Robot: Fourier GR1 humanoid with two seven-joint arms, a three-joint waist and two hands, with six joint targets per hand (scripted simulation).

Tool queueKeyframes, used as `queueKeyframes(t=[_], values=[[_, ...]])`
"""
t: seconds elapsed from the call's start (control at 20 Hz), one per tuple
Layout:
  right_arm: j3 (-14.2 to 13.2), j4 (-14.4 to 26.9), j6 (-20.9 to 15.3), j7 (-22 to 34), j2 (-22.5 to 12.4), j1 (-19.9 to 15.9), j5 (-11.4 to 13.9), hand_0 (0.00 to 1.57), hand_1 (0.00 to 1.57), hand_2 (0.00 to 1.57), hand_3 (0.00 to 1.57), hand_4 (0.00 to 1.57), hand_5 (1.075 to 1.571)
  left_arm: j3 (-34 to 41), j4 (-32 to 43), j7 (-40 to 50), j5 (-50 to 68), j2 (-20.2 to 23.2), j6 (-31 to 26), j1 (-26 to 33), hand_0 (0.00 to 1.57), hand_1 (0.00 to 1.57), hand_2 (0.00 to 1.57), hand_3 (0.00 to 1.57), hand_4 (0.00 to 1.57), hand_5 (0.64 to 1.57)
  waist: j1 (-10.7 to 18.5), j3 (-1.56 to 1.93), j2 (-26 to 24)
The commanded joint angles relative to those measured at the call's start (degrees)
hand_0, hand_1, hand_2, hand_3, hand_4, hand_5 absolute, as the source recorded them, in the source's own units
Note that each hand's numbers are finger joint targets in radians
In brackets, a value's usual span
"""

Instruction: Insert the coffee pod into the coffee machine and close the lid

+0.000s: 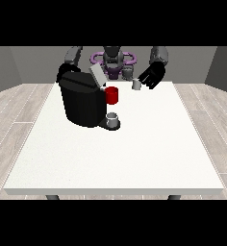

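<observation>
white counter (115,163) nearest, wood floor (19,108) around it – coffee machine (82,101), lid (97,75) raised, left of the hand at the view's right (151,77), whose spread fingers touch the small grey coffee pod (136,84) – grasp unclear.

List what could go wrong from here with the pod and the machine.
1. The coffee pod sits by the table's far edge, close to the hand at the view's right; a nudge might push it off.
2. The red pod holder is fixed to the coffee machine, so a carried pod may clip it.
</observation>
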Motion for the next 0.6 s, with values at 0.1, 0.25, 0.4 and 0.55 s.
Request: queueKeyframes(t=[0.1, 0.25, 0.4, 0.55], values=[[-0.18, 0.56, 0.06, -0.72, -0.08, -2.24, 0.01, 0.00, 0.00, 0.00, 0.00, 0.53, 1.571, 0.99, -1.26, 3.93, -0.68, 0.67, -0.72, -6.83, 1.01, 1.01, 1.20, 1.22, 0.54, 1.571, -1.61, 0.01, 1.76], [0.46, -1.89, -0.62, 1.76, -0.27, -2.77, 0.53, 0.00, 0.00, 0.00, 0.00, 0.49, 1.571, 3.56, 0.71, 5.55, 0.36, 2.55, -1.28, -8.84, 1.25, 1.25, 1.29, 1.24, 0.51, 1.571, -3.53, 0.00, 2.60], [3.08, -4.48, -0.57, 3.26, 0.40, -6.08, 1.96, 0.00, 0.00, 0.00, 0.00, 0.51, 1.571, 5.94, 2.35, 6.77, 1.05, 6.36, -2.36, -15.39, 1.21, 1.21, 1.25, 1.19, 0.49, 1.571, -7.44, -0.02, 6.39], [1.65, -4.27, 0.17, 1.16, -0.05, -6.22, 0.61, 0.00, 0.00, 0.00, 0.00, 0.50, 1.571, 5.76, 2.21, 7.06, 1.03, 4.79, -1.70, -16.03, 1.28, 1.28, 1.33, 1.27, 0.48, 1.571, -7.55, 0.00, 7.85]])
